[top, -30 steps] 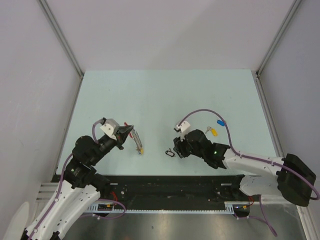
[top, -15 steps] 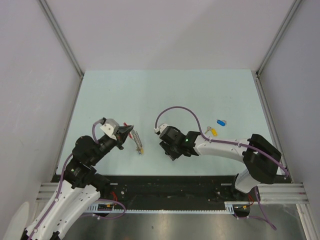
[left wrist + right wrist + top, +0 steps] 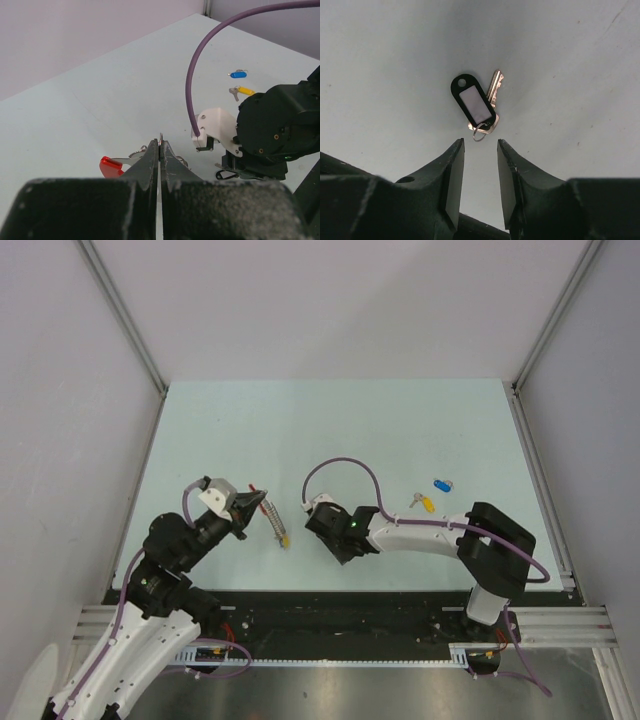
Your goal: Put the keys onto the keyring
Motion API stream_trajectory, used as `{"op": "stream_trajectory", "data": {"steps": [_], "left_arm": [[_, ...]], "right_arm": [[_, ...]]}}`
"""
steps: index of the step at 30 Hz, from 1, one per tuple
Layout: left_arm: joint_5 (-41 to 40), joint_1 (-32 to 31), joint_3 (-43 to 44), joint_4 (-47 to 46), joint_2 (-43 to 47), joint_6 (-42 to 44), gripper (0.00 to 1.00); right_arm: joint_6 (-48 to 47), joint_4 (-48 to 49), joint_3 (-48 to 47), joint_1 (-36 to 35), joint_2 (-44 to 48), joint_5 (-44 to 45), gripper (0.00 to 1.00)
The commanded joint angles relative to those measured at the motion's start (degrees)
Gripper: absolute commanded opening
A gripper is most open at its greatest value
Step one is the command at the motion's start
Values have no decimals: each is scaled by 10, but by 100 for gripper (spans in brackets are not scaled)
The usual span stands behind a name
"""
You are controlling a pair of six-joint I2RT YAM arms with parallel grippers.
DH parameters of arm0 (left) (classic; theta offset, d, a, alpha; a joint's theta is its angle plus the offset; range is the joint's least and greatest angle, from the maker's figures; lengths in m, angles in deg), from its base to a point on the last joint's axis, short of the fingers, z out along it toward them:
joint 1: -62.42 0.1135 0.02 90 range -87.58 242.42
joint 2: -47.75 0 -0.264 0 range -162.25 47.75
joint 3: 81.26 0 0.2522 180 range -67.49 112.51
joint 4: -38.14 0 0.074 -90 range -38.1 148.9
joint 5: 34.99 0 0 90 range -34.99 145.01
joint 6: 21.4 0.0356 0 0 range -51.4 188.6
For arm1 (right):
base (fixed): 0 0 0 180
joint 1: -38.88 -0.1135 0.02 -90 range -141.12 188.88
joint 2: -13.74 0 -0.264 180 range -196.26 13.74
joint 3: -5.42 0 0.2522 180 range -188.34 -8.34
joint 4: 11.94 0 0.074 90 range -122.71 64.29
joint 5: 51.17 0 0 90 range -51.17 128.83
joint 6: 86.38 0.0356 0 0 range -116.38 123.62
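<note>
**Right wrist view: jaws lined up on the black-tagged key, grasp not yet made**

You had the right gripper (image 3: pixel 480 150) partly open and empty. Its two dark, flat-faced fingers pointed at the small silver metal key on a black oblong plastic tag (image 3: pixel 472 102). The key lay flat on the pale matte table (image 3: pixel 380 60) just beyond the fingertips, toward 12 o'clock. Tag and blade fanned out from a thin wire loop nearest the jaws.

By my reading, the step in hand was the pick-up. The next move called for easing forward and down, then closing on the stiff tag rather than the thin, slick blade.

In the top view, at 9 o'clock from that arm, your left gripper (image 3: pixel 160 145) was shut on the large grey metal keyring with a red curved section (image 3: pixel 111 165). A sliver of its wire was pinched between the jaws, well apart from the key.
</note>
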Motion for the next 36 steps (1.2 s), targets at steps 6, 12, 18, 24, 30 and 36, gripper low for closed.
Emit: {"op": "stream_trajectory", "data": {"steps": [6,12,18,24,30,36], "left_arm": [[-8,4,6,-27,11,-7,0],[-8,4,6,-27,10,-8,1],[-5,4,7,-27,10,-8,0],[-4,4,6,-27,6,-9,0],[-4,3,6,-27,4,-9,0],[-1,3,6,-27,2,-9,1]], "right_arm": [[13,-2,-35,-9,-39,32,34],[15,-10,-42,-9,-56,50,31],[14,-14,-45,-9,-63,59,27],[14,-21,-46,-5,-66,57,23],[13,-28,-46,-1,-61,64,18],[12,-32,-46,6,-48,70,12]]}}
